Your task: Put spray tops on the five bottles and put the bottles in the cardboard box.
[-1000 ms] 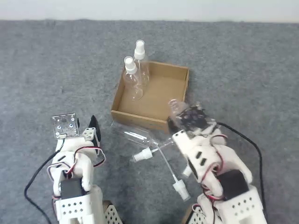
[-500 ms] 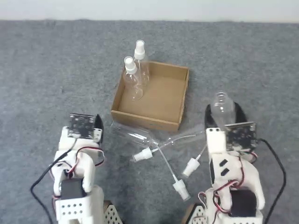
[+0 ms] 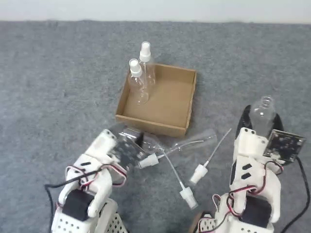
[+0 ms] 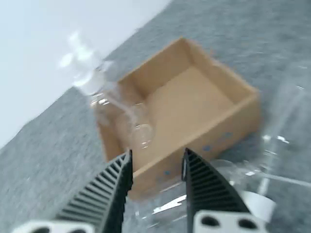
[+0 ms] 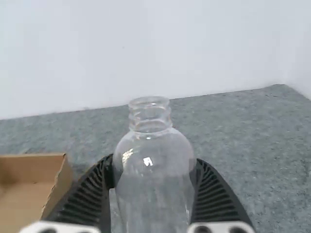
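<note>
Left hand (image 4: 156,156) fingers apart, angled inward, right hand (image 5: 153,167) clamped, pointing forward

Grey carpet (image 3: 53,63) all the way across: it covered the whole surface, short-piled and flecked, running from the near edge out to the far side. At the far edge it met a plain white wall (image 3: 155,8) in one straight seam from left to right. The light was soft and even, and shadows on the carpet were faint. From the right wrist view the same pale wall stood behind the grey pile.
</note>
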Available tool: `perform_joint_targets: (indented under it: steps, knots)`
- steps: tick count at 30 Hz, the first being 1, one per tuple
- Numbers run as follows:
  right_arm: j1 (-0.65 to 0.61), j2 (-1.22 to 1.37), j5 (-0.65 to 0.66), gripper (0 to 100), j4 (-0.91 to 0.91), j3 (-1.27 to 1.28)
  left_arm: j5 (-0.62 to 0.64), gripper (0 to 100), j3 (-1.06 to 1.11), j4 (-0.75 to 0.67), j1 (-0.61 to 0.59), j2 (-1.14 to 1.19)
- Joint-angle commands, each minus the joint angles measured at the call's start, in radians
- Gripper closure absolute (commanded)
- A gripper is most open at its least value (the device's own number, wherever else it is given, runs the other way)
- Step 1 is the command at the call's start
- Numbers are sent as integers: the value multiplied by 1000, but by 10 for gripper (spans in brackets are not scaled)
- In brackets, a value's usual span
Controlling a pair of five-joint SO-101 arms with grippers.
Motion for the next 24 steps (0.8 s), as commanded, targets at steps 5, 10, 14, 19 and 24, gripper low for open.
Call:
perform_joint_targets:
  steps: [5, 10, 14, 19, 24]
  knots:
    - [22, -10, -21, 965, -90, 51, -69, 840, -59, 124, 221, 14]
    - [27, -10, -21, 965, -90, 51, -95, 840, -65, 81, 308, 226]
    - [30, -10, -21, 965, -90, 51, -100, 840, -87, 14, 402, 422]
    - [79, -10, -21, 965, -91, 46, -107, 840, -173, -28, 419, 609]
    - [159, -10, -21, 965, -127, 51, -157, 842, -259, -25, 496, 781]
